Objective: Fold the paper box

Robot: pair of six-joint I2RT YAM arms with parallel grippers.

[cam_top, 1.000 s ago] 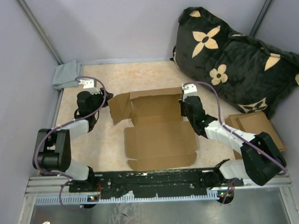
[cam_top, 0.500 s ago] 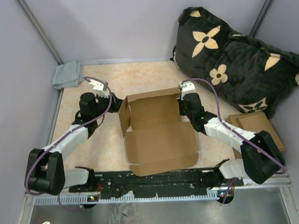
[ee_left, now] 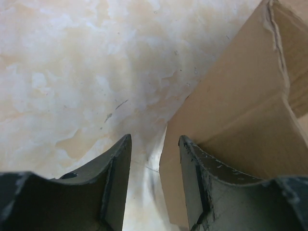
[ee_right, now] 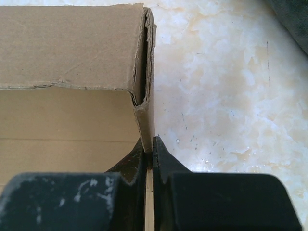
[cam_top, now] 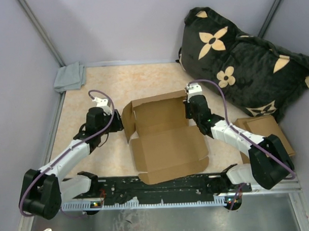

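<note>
Swinging in since a second ago, my left claw sits half-open at the left flap. My right claw pinches the box, mid-table, by its right wall. Closing off-edge, that flap could spring flat.

The paper box runs off the left wrist view's edge — the right arm part-hides a cardboard piece.

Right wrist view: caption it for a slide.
Right gripper pinching the paper box by its side wall, on a marbled table.
</note>
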